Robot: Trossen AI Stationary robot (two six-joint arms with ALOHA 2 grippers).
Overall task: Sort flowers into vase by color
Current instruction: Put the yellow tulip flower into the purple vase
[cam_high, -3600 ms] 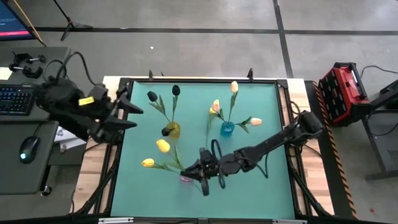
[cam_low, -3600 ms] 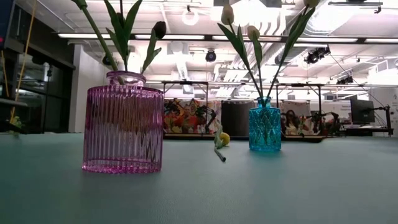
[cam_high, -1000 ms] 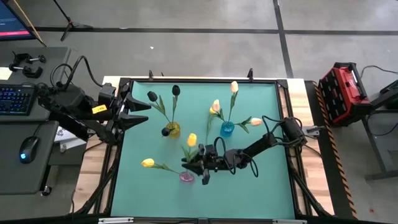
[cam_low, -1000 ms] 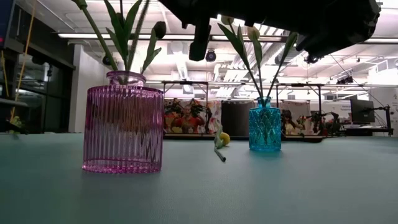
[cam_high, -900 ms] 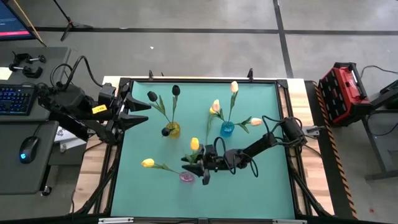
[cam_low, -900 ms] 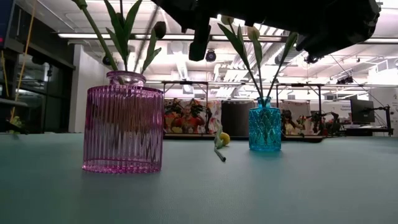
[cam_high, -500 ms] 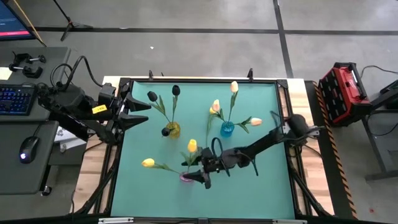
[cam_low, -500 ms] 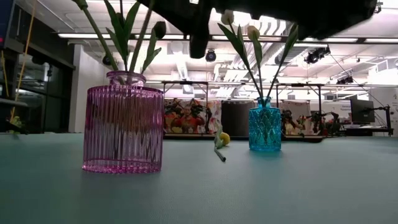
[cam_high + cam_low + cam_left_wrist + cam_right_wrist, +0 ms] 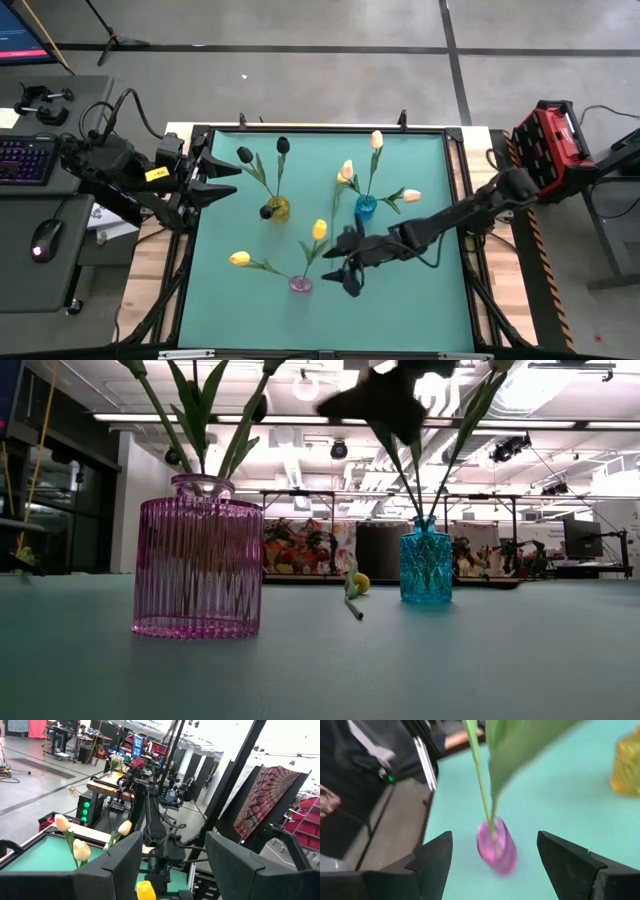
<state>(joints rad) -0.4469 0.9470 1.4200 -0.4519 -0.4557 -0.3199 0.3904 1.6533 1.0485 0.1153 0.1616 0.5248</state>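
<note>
Your left gripper (image 9: 222, 180) waits spread wide at the table's left edge; black tulips (image 9: 245, 155) lean in the amber glass vase (image 9: 278, 209), yellow tulips (image 9: 319, 229) in the ribbed pink glass vase (image 9: 300, 285), sorted by colour; your right gripper (image 9: 343, 263), just beside it, gapes empty.
</note>
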